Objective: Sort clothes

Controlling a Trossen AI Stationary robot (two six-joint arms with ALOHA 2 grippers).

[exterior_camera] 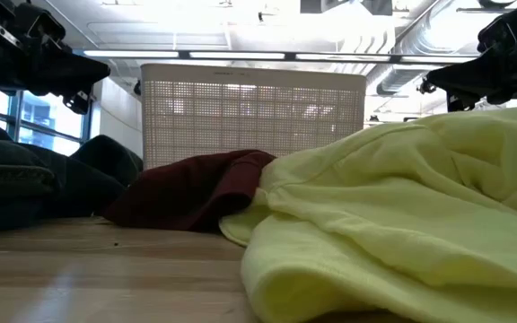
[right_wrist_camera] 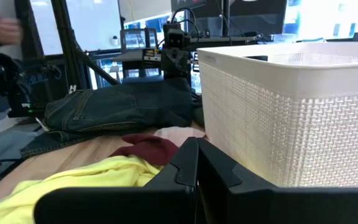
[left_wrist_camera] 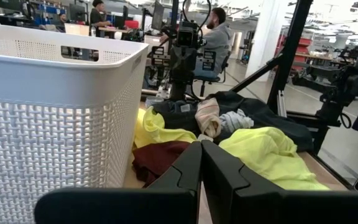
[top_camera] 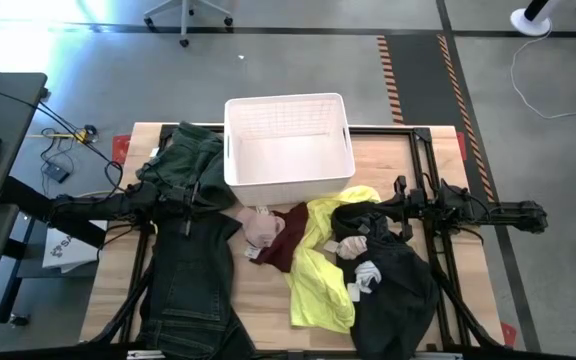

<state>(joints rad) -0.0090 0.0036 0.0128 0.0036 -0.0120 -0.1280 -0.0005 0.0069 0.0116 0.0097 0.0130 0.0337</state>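
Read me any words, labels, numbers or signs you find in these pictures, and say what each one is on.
No text here can be read.
White tags on the black garment: print too small to read.
Yellow label on the far arm in the right wrist view: blurred.
White basket, yellow shirt, jeans: no lettering shows.

A grey concrete floor (top_camera: 298, 55) is stretching around the wooden counter (top_camera: 268, 300), with orange-black hazard tape (top_camera: 392, 70) running across it. An office chair base (top_camera: 186, 18) is standing beyond. Ceiling lights (exterior_camera: 240, 56) are glowing overhead, and people (left_wrist_camera: 217, 34) are sitting at distant desks.
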